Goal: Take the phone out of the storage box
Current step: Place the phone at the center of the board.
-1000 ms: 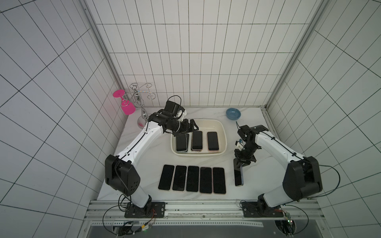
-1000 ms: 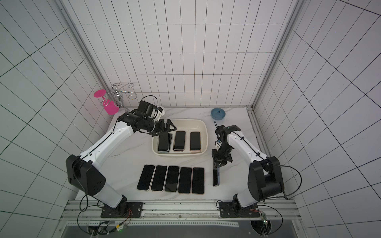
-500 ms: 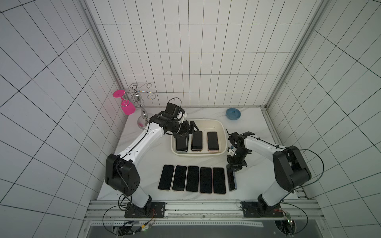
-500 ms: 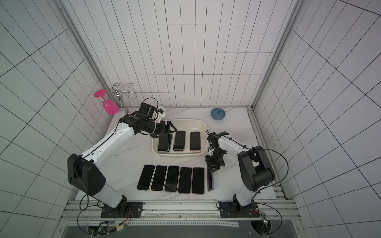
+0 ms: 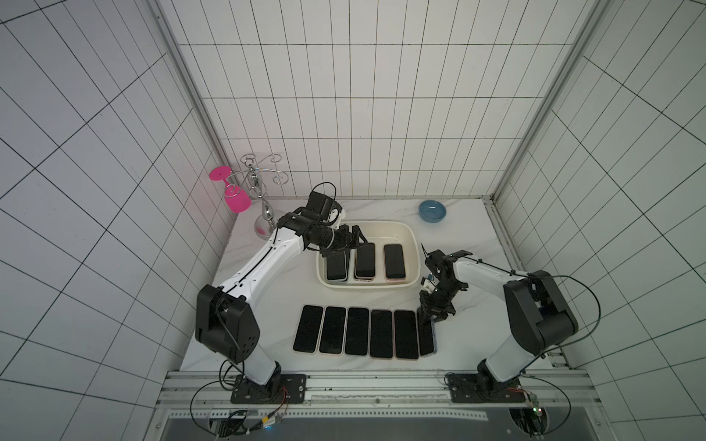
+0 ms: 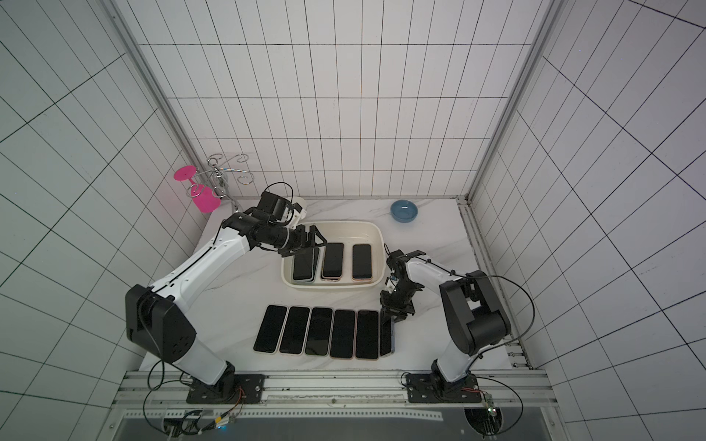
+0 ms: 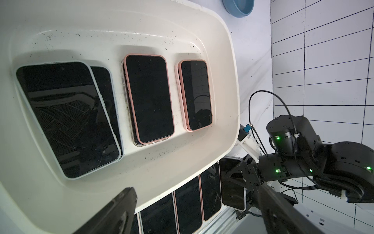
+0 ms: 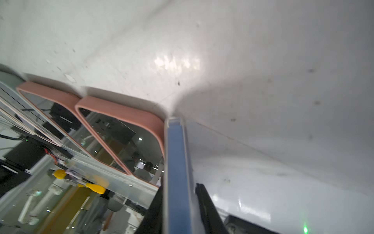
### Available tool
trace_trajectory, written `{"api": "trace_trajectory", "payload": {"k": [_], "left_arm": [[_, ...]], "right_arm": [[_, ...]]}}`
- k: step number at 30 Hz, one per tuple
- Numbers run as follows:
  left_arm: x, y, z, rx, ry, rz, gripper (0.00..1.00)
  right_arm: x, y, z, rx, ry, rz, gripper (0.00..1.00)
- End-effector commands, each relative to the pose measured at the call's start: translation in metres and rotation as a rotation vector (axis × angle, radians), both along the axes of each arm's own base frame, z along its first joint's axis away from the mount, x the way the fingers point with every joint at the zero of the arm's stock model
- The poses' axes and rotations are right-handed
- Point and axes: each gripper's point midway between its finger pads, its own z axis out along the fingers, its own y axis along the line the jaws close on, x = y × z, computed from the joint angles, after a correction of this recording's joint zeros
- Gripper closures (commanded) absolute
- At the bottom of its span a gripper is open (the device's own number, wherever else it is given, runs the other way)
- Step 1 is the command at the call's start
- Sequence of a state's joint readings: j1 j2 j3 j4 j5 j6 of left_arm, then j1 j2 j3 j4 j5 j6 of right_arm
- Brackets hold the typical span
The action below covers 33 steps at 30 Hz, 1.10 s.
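The right gripper (image 5: 432,314) has moved the blue-edged, clear-cased phone (image 8: 176,162) to the end of the row of five black-screened phones (image 5: 357,336), outside the cream-white plastic storage box (image 5: 386,226). The phone stands on edge between the jaws. Release appears to be starting but cannot be confirmed. The left gripper (image 5: 356,244), jaws wide open, hovers over the stacked phones remaining in the box (image 5: 394,261).

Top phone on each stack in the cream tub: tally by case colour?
Pink-cased black-screen phones: 2
Pale blue-white-cased black-screen phone: 1
Total on top in the cream-white plastic storage box: 3
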<state>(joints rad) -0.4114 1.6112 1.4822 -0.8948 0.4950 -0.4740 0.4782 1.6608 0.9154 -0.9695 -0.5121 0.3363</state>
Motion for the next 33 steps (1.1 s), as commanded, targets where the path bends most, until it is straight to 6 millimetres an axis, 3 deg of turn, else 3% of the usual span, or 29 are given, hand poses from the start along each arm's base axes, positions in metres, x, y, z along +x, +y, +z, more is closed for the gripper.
{"api": "trace_trajectory", "payload": {"k": [1,7,14,19,21,23,30,33], "left_arm": [[0.002,0.001,0.001,0.019,-0.022,-0.005,0.02],[0.004,0.007,-0.004,0.048,-0.011,0.007,0.02],[0.004,0.009,-0.014,0.069,0.012,0.018,0.02],[0.003,0.011,-0.02,0.084,0.025,0.023,0.02],[0.003,0.013,-0.024,0.098,0.03,0.026,0.02],[0.005,0.016,-0.027,0.115,0.034,0.043,0.02],[0.017,0.022,-0.042,0.165,0.041,0.132,0.02],[0.03,0.027,-0.045,0.21,0.013,0.196,0.02]], "right_arm": [[-0.003,-0.009,-0.005,-0.01,0.022,-0.052,0.59],[0.006,-0.026,-0.01,-0.052,0.04,-0.131,0.49],[0.0,-0.023,-0.023,-0.031,0.11,-0.149,0.35],[-0.007,-0.022,-0.022,-0.013,0.132,-0.174,0.32],[-0.006,-0.026,-0.021,-0.022,0.123,-0.193,0.26],[0.001,-0.032,-0.021,-0.03,0.11,-0.222,0.01],[0.034,-0.042,-0.003,-0.058,0.004,-0.245,0.01],[0.049,-0.05,0.014,-0.1,-0.071,-0.23,0.01]]}}
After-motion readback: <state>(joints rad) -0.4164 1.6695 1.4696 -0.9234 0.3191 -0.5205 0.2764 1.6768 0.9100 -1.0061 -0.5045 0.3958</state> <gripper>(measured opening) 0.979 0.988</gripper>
